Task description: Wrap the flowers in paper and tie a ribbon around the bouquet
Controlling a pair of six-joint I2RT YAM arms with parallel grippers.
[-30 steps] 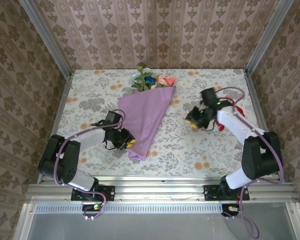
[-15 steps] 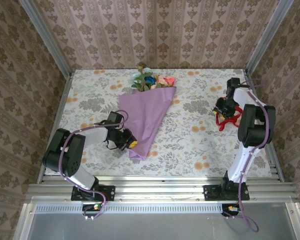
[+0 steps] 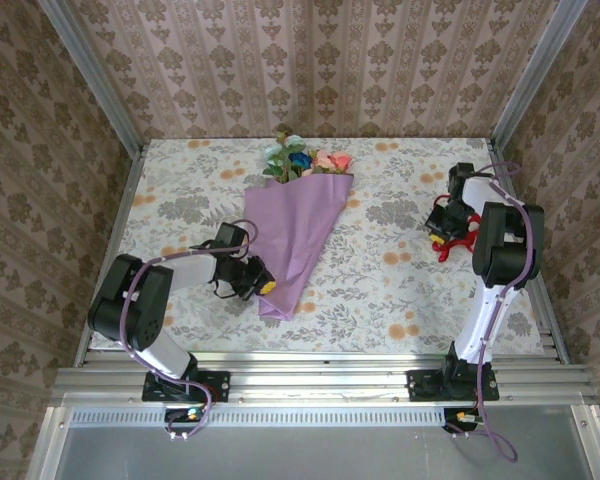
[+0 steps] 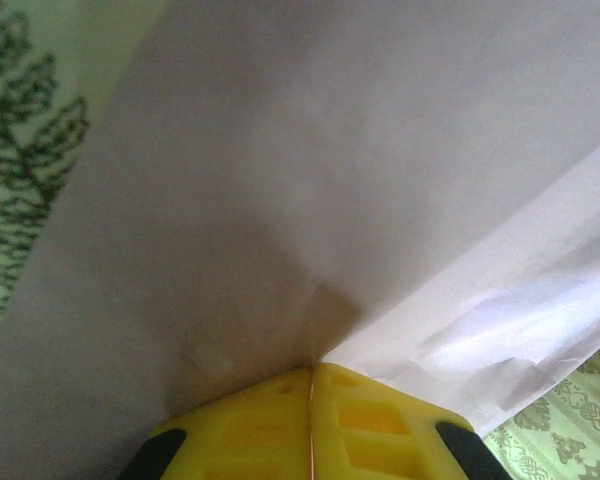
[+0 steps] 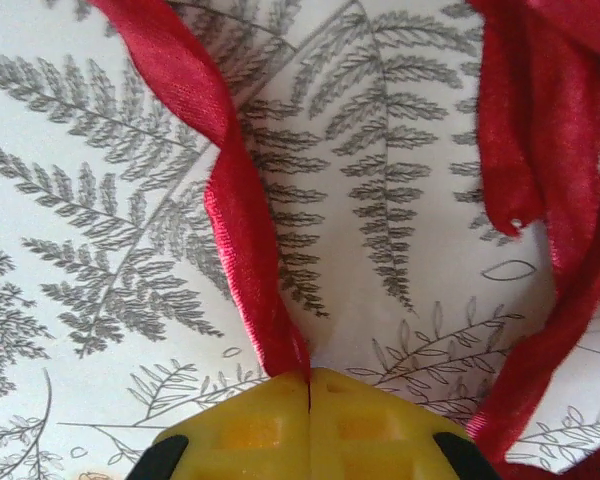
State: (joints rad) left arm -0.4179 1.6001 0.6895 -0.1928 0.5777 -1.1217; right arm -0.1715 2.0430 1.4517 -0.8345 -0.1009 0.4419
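Note:
The bouquet (image 3: 298,225) lies in mid-table, a lilac paper (image 4: 280,180) cone with its narrow tip toward me. Pink, blue and green flowers (image 3: 302,161) stick out of its wide far end. My left gripper (image 3: 264,286) sits at the cone's lower left edge, near the tip. In the left wrist view its yellow fingertips (image 4: 380,410) meet, shut on a fold of the paper. The red ribbon (image 3: 458,243) lies in loops at the right edge of the table. My right gripper (image 3: 438,234) is down on it, shut, with a strand of ribbon (image 5: 240,220) pinched between its yellow fingertips (image 5: 250,430).
A floral tablecloth (image 3: 380,280) covers the table. Metal posts (image 3: 525,70) and patterned walls stand on three sides, with a rail (image 3: 320,375) along the near edge. The right arm's upper link (image 3: 500,245) stands folded close to the right wall.
The right arm swung from mid-right of the table to the far right, came down over the ribbon and shut on a strand. The left gripper closed further on the paper edge, staying in place.

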